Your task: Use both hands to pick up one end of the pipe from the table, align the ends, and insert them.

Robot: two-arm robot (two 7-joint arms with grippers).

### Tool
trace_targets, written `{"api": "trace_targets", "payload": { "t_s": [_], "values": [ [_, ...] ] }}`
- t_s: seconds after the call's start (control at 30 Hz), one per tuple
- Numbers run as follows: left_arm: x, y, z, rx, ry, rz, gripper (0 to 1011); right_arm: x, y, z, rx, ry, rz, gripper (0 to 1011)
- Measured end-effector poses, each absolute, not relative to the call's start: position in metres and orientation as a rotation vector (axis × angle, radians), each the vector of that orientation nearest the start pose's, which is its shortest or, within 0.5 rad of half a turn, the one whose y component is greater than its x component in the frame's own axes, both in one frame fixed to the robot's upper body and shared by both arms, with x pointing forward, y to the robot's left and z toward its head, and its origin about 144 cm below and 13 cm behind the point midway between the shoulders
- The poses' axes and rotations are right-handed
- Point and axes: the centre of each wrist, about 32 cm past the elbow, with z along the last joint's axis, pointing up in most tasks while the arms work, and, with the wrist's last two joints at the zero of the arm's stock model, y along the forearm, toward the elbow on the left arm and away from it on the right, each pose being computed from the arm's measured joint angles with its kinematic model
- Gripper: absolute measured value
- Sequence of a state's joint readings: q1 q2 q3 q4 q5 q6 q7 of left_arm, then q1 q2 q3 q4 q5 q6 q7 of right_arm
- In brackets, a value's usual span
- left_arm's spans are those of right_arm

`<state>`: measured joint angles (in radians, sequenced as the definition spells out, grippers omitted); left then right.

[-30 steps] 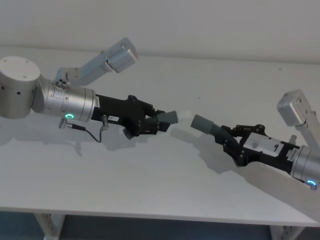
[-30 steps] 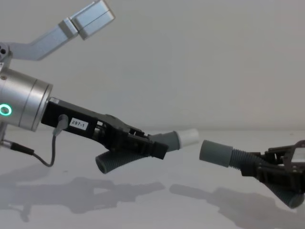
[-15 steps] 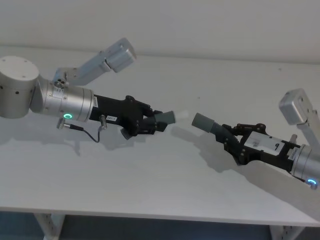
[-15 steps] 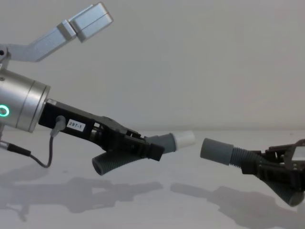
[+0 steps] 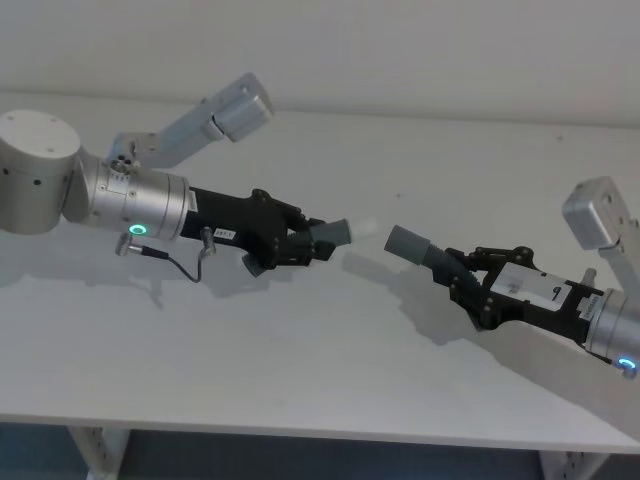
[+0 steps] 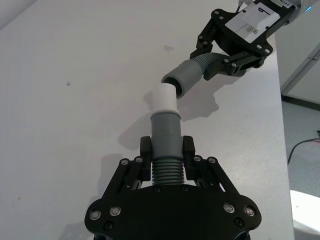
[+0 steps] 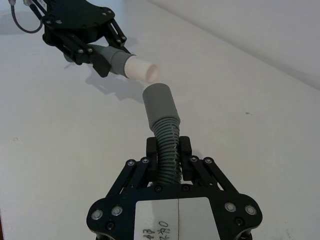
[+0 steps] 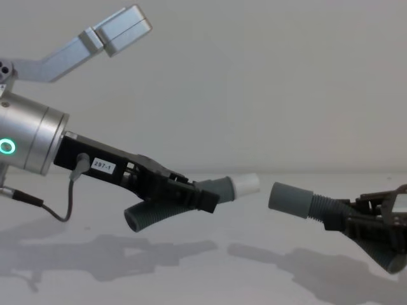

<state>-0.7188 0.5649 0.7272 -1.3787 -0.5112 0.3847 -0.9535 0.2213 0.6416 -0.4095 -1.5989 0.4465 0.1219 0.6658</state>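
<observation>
Both pipe pieces hang above the white table point(image 5: 320, 360). My left gripper point(image 5: 305, 245) is shut on the ribbed part of one pipe piece point(image 8: 219, 188). Its narrow cuff, ending in a whitish tip point(image 8: 247, 184), points right. My right gripper point(image 5: 462, 277) is shut on the ribbed part of the other pipe piece point(image 8: 324, 208), and its wide grey sleeve point(image 8: 289, 198) points left. The tip and the sleeve mouth face each other across a small gap, not touching. In the left wrist view the tip point(image 6: 164, 97) sits just beside the sleeve's mouth point(image 6: 182, 80), slightly off line.
A thin cable point(image 5: 180, 265) loops under the left wrist. The table's front edge point(image 5: 300, 432) runs along the bottom of the head view. A pale wall point(image 8: 254, 76) stands behind the table.
The left gripper has drawn its piece back slightly to the left, so the gap between tip and sleeve is a little wider.
</observation>
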Motion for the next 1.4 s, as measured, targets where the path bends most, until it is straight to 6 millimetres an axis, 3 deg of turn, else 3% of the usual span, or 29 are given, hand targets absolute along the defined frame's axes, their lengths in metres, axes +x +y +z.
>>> {"api": "trace_targets", "payload": {
  "t_s": [1.4],
  "values": [
    [0.593, 0.221, 1.281, 0.420, 0.109, 0.199, 353, 0.496, -0.305, 1.205, -0.241, -0.020, -0.561, 256]
  ]
}}
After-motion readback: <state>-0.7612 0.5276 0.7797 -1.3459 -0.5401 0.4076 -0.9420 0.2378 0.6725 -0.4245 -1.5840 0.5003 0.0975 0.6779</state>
